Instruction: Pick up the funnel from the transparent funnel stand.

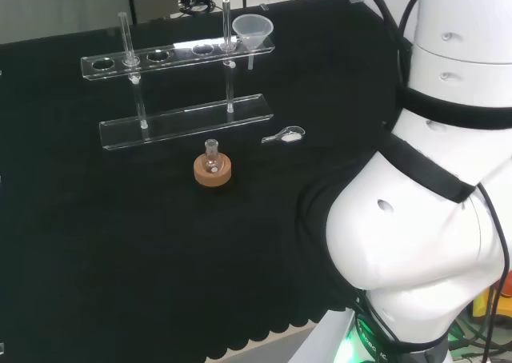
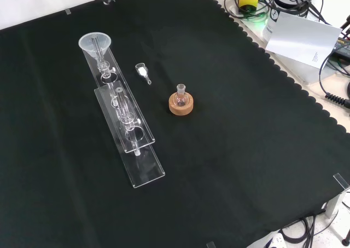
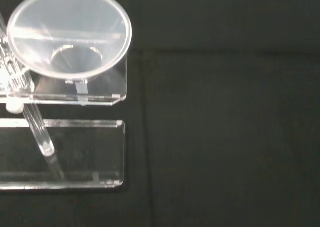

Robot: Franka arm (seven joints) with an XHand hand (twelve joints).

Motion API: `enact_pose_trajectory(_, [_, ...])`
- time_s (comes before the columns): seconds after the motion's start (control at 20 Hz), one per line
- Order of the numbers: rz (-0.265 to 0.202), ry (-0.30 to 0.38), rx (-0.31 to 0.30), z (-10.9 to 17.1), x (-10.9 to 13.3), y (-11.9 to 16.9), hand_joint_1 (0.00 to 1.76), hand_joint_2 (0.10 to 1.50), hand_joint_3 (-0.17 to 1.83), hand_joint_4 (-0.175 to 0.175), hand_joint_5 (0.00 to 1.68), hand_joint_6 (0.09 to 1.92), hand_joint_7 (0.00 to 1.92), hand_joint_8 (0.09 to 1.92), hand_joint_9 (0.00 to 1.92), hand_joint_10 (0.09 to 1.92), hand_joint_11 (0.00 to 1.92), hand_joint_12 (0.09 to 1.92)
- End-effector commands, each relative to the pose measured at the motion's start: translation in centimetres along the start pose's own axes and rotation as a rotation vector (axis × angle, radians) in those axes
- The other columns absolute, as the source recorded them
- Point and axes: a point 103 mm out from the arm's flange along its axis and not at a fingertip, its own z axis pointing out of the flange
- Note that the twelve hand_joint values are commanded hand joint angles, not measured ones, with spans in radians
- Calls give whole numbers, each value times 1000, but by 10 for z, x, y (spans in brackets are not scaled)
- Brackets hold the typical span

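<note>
Head view: one funnel [image 1: 252, 29] sits in the end hole at the right end of the upper shelf of the transparent funnel stand [image 1: 182, 121], toward the far right part of the black cloth [image 1: 120, 259]. One stand is present, with two upright posts and two shelves. In front of it, one small flask [image 1: 211, 157] stands upright on one cork ring [image 1: 212, 171]; one small clear scoop [image 1: 285, 136] lies just right of the stand's base. The arm's white links [image 1: 424, 219] occupy the right side. The hand is open and empty.

Front view: the funnel [image 2: 95, 43] stands at the stand's [image 2: 128, 133] far end, near the cloth's far left corner. Count confirmed: one funnel, one stand, one flask [image 2: 181, 93], one cork ring [image 2: 181, 105], one scoop [image 2: 143, 71].

Wrist view: the funnel's [image 3: 70, 32] wide cone rises clear above the shelf; its stem drops through the hole. Judged light, rigid, smooth-walled and likely slippery, possibly breakable. Best hold appears to be across the cone below the rim, then a straight lift so the stem clears the hole.
</note>
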Motion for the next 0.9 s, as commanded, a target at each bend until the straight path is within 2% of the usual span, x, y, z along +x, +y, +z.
enact_pose_trajectory(0.05, [-50,-26,87,13,12,6,704,711,463,-7,89,87,116,696,331,711,48,1430])
enact_pose_trajectory(0.2, [-58,-34,110,18,15,10,737,676,517,-9,101,87,114,700,342,710,61,1433])
enact_pose_trajectory(0.35, [-73,-43,95,21,18,13,747,650,568,-10,131,87,87,705,327,724,62,1436])
enact_pose_trajectory(0.5, [-92,-51,123,25,21,16,754,643,583,-12,153,87,68,702,310,724,64,1437])
enact_pose_trajectory(0.75, [-152,-69,156,38,24,24,757,616,611,-8,135,87,2,646,206,739,26,1448])
enact_pose_trajectory(0.9, [-169,-95,181,43,29,28,762,583,636,-6,108,87,0,629,195,750,12,1452])
